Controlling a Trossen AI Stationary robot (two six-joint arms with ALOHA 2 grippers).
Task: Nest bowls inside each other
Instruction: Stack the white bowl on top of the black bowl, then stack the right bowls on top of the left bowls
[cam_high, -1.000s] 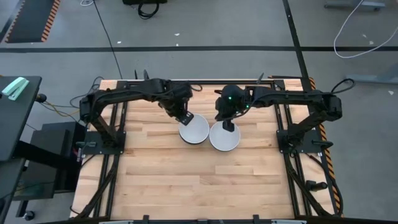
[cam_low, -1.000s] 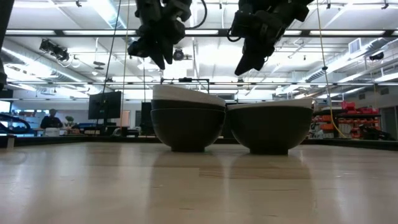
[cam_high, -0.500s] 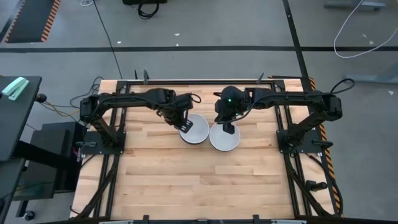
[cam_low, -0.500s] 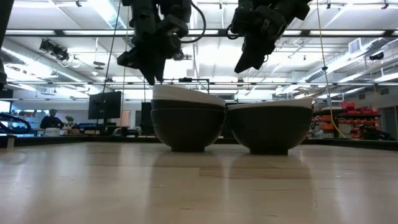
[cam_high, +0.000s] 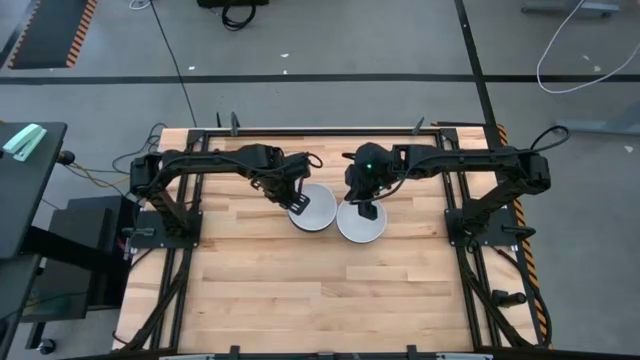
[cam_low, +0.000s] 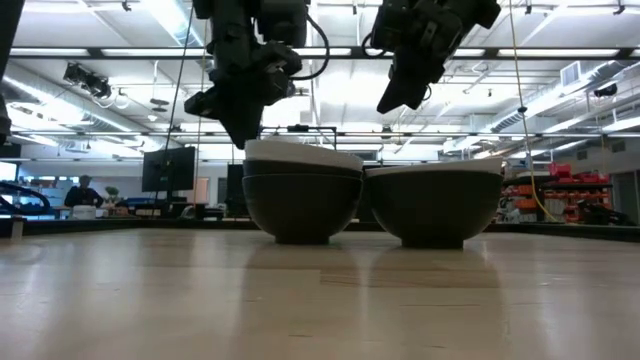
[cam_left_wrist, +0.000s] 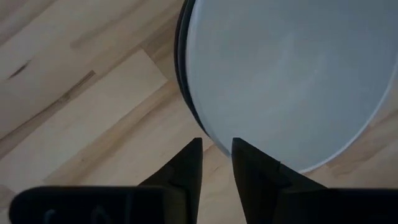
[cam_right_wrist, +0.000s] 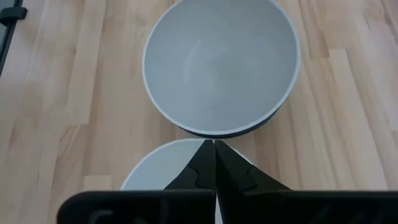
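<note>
A stack of bowls and a single bowl stand side by side on their bases, mid-table. The left stack (cam_high: 314, 209) (cam_low: 302, 190) is black outside with a white bowl nested on top. The right one shows as a single bowl, black below and white inside. How many bowls the left stack has is hidden. My left gripper (cam_high: 298, 207) (cam_low: 240, 138) (cam_left_wrist: 216, 144) is narrowly open, with one finger on each side of the left stack's rim. My right gripper (cam_high: 366, 211) (cam_low: 384, 106) (cam_right_wrist: 213, 147) is shut and hangs well above the right bowl. My left gripper comes from above, pointing down, at the left-hand rim (cam_left_wrist: 211, 134) of the left stack's white bowl. One finger (cam_left_wrist: 193, 155) is outside the rim and the other over the inside. Whether they touch the rim, I cannot tell.
The wooden table (cam_high: 320, 290) shows bare boards on the near side of the bowls. Black frame rails (cam_high: 180, 250) run along the left and right edges. The stack and the single bowl stand almost touching each other.
My left gripper has come down from well above the left stack to its left-hand rim and has shifted slightly toward the table's near edge. The bowls have stayed put.
</note>
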